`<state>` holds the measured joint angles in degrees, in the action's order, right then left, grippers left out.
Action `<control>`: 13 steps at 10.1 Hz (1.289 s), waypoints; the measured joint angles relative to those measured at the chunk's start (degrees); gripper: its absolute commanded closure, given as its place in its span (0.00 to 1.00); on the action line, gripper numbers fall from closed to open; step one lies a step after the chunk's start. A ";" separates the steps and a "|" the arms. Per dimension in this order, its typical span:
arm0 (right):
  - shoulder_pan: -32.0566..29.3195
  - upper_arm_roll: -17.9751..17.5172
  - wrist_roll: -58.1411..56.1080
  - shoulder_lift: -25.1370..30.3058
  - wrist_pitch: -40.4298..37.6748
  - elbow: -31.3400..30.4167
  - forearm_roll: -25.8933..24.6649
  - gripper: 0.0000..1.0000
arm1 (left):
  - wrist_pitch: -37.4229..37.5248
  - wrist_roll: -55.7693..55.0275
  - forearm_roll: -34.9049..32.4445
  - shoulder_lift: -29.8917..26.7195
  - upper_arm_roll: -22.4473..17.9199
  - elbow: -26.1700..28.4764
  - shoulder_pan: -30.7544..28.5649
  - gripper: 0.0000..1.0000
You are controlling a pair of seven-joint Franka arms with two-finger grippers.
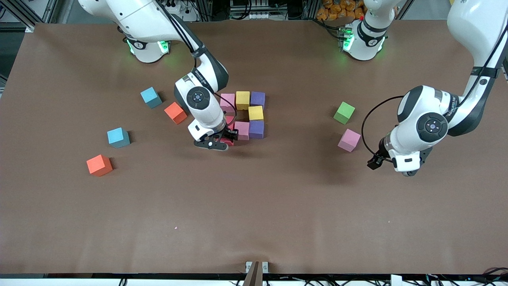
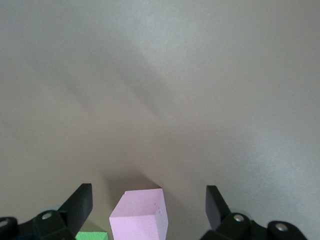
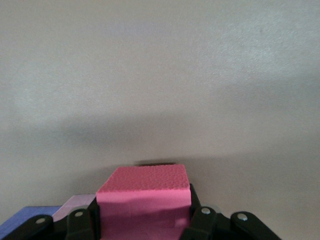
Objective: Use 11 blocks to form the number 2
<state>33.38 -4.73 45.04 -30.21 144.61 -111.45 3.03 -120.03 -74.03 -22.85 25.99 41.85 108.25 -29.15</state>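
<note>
An orange-red block (image 1: pixel 99 165) sat toward the right arm's end of the worktop (image 1: pixel 254 214). In the middle, the right claw (image 1: pixel 220 140) pinched a red block (image 3: pixel 145 200) beside the pink, yellow and purple cluster (image 1: pixel 249 115). The left claw (image 2: pixel 149 200) hung spread above a pink block (image 1: pixel 349 140).

From here I see a cluster of blocks (image 1: pixel 246 115) mid-counter (image 1: pixel 254 222). The right claw (image 1: pixel 222 142) sits at the cluster's nearer corner toward the right arm's end, clamped on the block in its grip (image 1: pixel 228 140). Four scattered blocks (image 1: pixel 175 113) lie toward the right arm's end. Two loose blocks (image 1: pixel 349 140) lie toward the left arm's end, one nearer me. The left claw (image 1: pixel 375 163) waits over the counter beside them, spread wide.
</note>
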 measured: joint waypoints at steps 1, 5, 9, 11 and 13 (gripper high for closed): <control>0.00 0.03 0.00 -0.70 0.33 0.00 -0.18 0.70 | 0.02 1.14 -0.01 0.00 -0.06 -0.60 -0.08 0.00; 0.04 0.03 0.00 -1.31 0.65 0.04 -1.38 0.30 | 0.15 3.24 -0.09 -0.23 0.01 -1.69 -0.99 0.00; 0.04 0.29 -0.03 -1.31 0.11 0.98 -1.42 0.00 | 2.20 5.86 -0.11 -2.16 0.18 -1.90 -1.00 0.00; 0.04 0.50 -0.07 0.25 -5.43 3.91 -1.63 0.00 | 2.22 6.32 -0.11 -2.14 0.13 -1.90 -1.01 0.00; 0.01 0.81 -0.08 3.03 -13.35 7.46 -1.68 0.00 | 2.22 6.36 -0.11 -2.13 0.11 -2.21 -1.04 0.00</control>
<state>33.39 -3.92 44.97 -27.19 131.26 -103.98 1.34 -117.81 -67.67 -22.96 23.85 41.95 106.04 -30.19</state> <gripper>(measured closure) 0.000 0.000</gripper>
